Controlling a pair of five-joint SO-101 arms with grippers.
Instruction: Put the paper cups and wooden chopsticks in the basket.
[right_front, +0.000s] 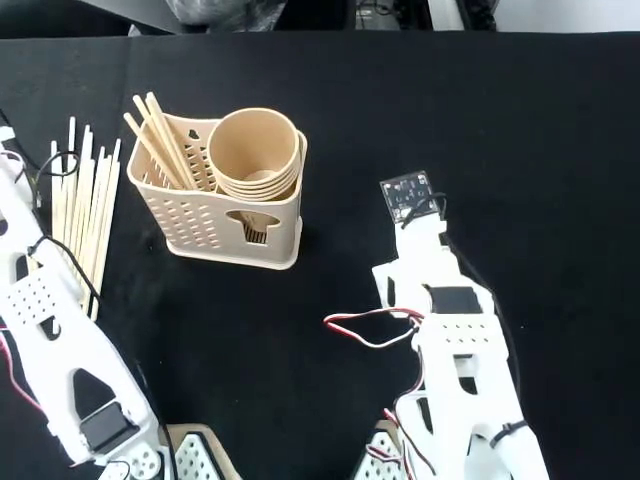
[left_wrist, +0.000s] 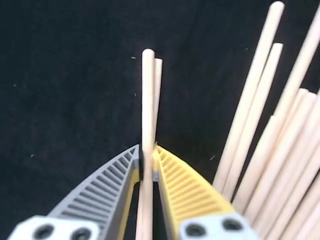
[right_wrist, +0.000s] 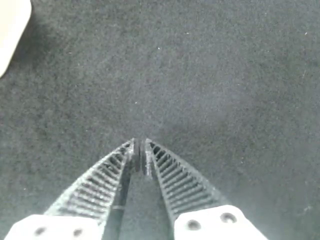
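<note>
A beige perforated basket (right_front: 232, 215) stands left of the table's middle, holding a stack of paper cups (right_front: 254, 152) and a few wooden chopsticks (right_front: 160, 138) leaning in its left half. A bundle of loose chopsticks (right_front: 85, 210) lies on the black cloth to the basket's left. My left arm (right_front: 45, 310) stands over that bundle. In the left wrist view my left gripper (left_wrist: 148, 156) is shut on two chopsticks (left_wrist: 149, 100), with the rest of the bundle (left_wrist: 272, 150) lying beside them. My right gripper (right_wrist: 140, 152) is shut on nothing, just above bare cloth.
My right arm (right_front: 455, 340) lies right of the basket, with its camera board (right_front: 408, 194) at the front. A pale rounded corner (right_wrist: 11, 30) shows at the edge of the right wrist view. Black cloth (right_front: 480, 120) covers the table.
</note>
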